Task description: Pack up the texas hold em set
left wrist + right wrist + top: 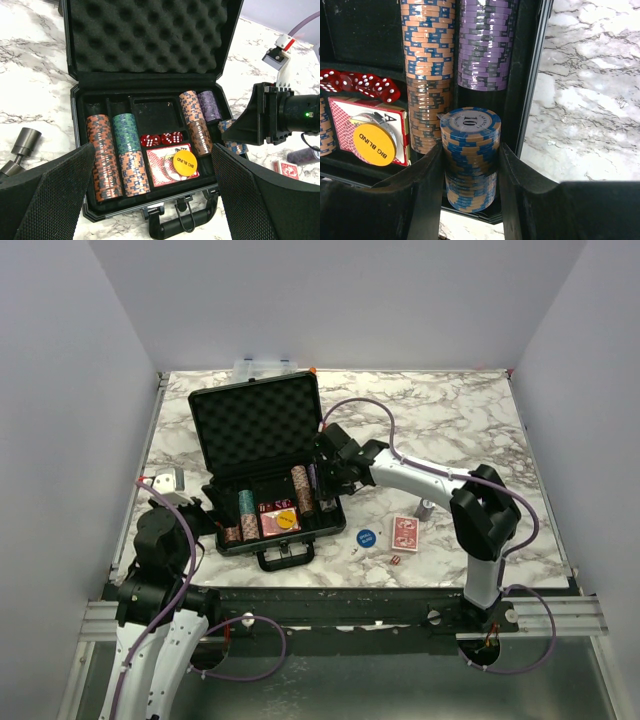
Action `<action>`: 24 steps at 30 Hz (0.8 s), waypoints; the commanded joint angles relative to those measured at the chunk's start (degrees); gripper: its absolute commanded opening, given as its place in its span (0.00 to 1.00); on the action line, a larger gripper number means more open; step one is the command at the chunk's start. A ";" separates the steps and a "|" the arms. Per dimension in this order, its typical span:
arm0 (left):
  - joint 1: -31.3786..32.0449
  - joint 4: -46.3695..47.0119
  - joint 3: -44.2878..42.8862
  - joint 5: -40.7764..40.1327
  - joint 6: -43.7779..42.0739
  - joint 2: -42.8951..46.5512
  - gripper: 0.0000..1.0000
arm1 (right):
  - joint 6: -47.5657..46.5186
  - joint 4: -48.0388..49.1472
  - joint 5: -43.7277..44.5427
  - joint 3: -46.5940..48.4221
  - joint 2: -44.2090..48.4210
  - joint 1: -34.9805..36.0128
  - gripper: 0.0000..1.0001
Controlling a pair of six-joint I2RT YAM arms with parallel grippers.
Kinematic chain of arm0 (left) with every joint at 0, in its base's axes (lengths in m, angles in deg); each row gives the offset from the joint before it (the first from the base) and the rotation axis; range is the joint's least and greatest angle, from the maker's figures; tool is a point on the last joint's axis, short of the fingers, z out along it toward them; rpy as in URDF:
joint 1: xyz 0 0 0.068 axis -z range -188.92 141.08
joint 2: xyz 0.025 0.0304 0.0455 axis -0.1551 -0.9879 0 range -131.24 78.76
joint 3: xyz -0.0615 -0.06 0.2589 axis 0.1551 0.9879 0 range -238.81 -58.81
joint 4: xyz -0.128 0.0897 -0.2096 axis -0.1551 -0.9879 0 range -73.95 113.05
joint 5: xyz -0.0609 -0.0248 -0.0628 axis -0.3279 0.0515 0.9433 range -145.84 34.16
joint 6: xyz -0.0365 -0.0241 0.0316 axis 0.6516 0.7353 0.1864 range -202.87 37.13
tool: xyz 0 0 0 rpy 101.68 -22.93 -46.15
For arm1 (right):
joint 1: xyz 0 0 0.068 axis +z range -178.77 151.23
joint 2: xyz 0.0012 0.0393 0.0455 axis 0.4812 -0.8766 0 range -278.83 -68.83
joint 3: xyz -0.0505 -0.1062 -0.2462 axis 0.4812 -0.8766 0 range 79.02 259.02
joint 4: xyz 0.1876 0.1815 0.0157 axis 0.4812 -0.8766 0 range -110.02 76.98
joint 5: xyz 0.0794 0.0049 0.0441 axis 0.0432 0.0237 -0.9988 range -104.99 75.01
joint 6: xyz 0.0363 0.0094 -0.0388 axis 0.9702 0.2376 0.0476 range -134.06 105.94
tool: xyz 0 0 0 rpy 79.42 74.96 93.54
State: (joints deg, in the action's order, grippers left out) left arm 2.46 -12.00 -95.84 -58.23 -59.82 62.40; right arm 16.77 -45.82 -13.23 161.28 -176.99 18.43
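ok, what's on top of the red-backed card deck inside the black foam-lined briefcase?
A yellow round BIG BLIND button lies on the red-backed card deck, overlapping a paler disc that it partly hides. What's under the deck is hidden.

The black briefcase (145, 45) lies open on the marble table (30, 75), foam lid raised. Its slots hold chip stacks (104, 157), with red dice (161, 139) above a card deck (160, 175) topped by a yellow button (185, 164). The left gripper (152, 147) frames the case, jaws wide apart. At the case's right edge, the right gripper (231, 136) clamps a blue-and-tan chip stack (239, 148).
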 commanded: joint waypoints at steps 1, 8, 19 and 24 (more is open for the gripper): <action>0.24 -0.28 0.21 -0.24 -0.59 -0.69 0.98 | 1.58 2.38 0.87 1.50 -0.93 0.90 0.19; 0.23 -0.28 0.19 -0.07 -0.67 -1.21 0.98 | 2.36 2.69 1.78 1.49 -1.70 0.96 0.22; 0.27 -0.28 0.18 0.02 -0.78 -1.48 0.98 | 2.33 2.56 3.31 2.12 -2.40 1.06 0.29; 0.23 -0.28 0.16 0.19 -0.80 -1.49 0.98 | 1.94 2.20 3.33 3.05 -2.51 1.12 0.48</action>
State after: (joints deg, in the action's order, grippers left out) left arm 2.46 -12.00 -95.84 -58.23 -60.00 61.26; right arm 18.49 -45.32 -11.17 161.33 -179.08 19.18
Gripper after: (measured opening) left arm 0.978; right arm 0.438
